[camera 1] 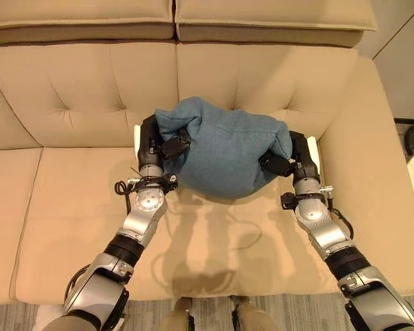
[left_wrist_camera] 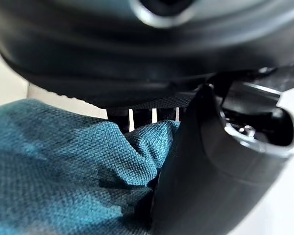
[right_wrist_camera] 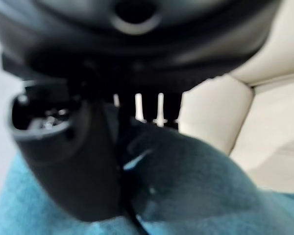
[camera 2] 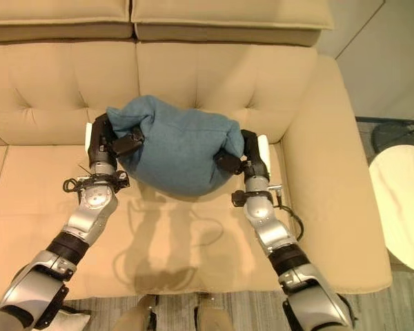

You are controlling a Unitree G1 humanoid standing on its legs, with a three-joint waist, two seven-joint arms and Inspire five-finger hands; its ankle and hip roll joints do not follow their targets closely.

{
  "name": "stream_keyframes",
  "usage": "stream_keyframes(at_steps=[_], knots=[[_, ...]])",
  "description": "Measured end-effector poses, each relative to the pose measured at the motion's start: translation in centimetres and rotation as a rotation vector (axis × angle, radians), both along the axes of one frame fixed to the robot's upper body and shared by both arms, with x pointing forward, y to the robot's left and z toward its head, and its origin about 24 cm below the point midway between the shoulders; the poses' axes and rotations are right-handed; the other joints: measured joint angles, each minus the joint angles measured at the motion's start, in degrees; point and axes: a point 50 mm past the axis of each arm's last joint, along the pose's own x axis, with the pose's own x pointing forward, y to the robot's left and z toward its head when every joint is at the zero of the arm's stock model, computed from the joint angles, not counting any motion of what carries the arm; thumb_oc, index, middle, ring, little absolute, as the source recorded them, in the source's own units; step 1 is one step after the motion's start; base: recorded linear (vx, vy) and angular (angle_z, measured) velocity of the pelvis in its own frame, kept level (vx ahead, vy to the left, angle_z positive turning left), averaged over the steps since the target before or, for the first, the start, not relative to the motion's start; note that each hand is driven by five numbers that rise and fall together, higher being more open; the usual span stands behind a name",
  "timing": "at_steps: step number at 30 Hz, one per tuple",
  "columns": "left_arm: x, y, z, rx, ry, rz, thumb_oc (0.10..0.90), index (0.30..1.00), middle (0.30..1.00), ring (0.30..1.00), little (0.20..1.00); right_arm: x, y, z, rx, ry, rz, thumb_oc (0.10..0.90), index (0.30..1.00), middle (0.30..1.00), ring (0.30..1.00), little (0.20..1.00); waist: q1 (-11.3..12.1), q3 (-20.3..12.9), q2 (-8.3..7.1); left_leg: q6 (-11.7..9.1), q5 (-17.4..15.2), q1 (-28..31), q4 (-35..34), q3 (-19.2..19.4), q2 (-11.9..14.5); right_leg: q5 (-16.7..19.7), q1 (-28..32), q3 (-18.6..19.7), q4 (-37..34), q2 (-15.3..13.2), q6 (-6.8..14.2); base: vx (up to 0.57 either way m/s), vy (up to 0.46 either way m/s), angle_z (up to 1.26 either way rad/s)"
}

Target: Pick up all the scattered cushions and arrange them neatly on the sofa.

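A teal-blue cushion (camera 1: 224,148) hangs between my two hands well above the beige sofa's seat (camera 1: 83,214), close to the tufted backrest (camera 1: 76,86). My left hand (camera 1: 154,141) grips the cushion's left end, thumb pinching the fabric (left_wrist_camera: 88,171). My right hand (camera 1: 294,155) holds the right end the same way, thumb pressed into the cloth (right_wrist_camera: 186,176). The cushion bulges and sags in the middle between both grips.
The sofa's right armrest (camera 1: 362,172) runs beside my right arm. A round white side table (camera 2: 400,207) stands on the floor past that armrest. Two back cushions (camera 1: 172,21) sit along the sofa's top edge. Grey carpet (camera 1: 297,314) lies in front.
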Motion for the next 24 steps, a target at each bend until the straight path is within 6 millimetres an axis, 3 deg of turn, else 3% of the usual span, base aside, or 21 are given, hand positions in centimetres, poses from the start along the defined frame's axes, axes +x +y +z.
stream_keyframes(at_steps=[3,4,5,6,14,17,24], knots=[[-0.6,0.2,-1.1,-0.011,0.023,0.004,0.4,0.3,0.3,0.3,0.3,-0.3,0.1,-0.8,-0.007,0.024,0.013,0.4,0.3,0.3,0.3,0.3,0.79,0.02,-0.05,-0.79,-0.55,0.41,0.7,0.61,1.24,0.3,0.82,-0.8,0.03,1.32,-0.23,-0.01,-0.022,0.07],[-0.6,0.2,-1.1,-0.011,0.025,0.002,0.69,0.735,0.735,0.735,0.735,-0.4,0.0,-0.9,-0.009,0.026,0.011,0.547,0.521,0.521,0.521,0.521,0.67,0.02,-0.04,-0.79,-0.55,0.51,0.49,0.61,1.5,0.3,0.9,-1.46,0.02,1.55,-0.23,-0.01,-0.015,0.12],[-0.6,0.1,-1.1,-0.01,0.024,0.001,0.8,0.9,0.9,0.9,0.9,-0.4,-0.1,-0.8,-0.01,0.026,0.01,0.626,0.639,0.639,0.639,0.639,0.63,0.02,-0.04,-0.8,-0.55,0.61,-0.03,0.6,1.82,0.3,0.81,-1.65,0.02,1.86,-0.23,-0.02,-0.025,0.12],[-0.6,0.2,-1.1,-0.008,0.026,0.003,0.8,0.9,0.9,0.9,0.9,-0.4,-0.1,-1.0,-0.013,0.03,0.006,0.8,0.9,0.9,0.9,0.9,0.58,0.02,-0.05,-1.77,-1.42,0.43,-0.04,0.64,2.37,0.3,0.7,-1.88,0.01,2.37,-0.27,-0.02,-0.018,0.11],[-0.4,0.9,-0.8,0.018,0.01,0.017,0.8,0.9,0.9,0.9,0.9,-0.1,-0.8,-0.4,-0.058,-0.001,-0.041,0.8,0.9,0.9,0.9,0.9,0.76,-0.46,-0.93,-1.94,-1.63,-1.44,-0.04,0.92,1.79,0.72,-1.08,-2.15,-0.01,1.91,-0.46,-0.01,-0.006,0.03],[2.3,1.1,2.4,0.122,-0.028,0.04,0.8,0.9,0.9,0.9,0.9,2.7,-2.3,3.3,-0.147,-0.053,-0.149,0.8,0.9,0.9,0.9,0.9,0.66,-0.73,-1.35,-1.25,-0.8,-2.93,-0.02,0.9,1.58,1.71,-2.54,-2.38,0.0,1.58,-0.61,0.0,0.0,0.0],[4.0,1.7,4.9,0.15,-0.038,0.091,0.8,0.9,0.9,0.9,0.9,4.4,-3.0,6.7,-0.175,-0.096,-0.244,0.8,0.9,0.9,0.9,0.9,0.74,-0.73,-1.34,-1.25,-0.8,-3.03,-0.01,0.8,1.84,1.71,-2.55,-3.18,0.0,1.74,-0.61,0.0,0.0,0.0]])
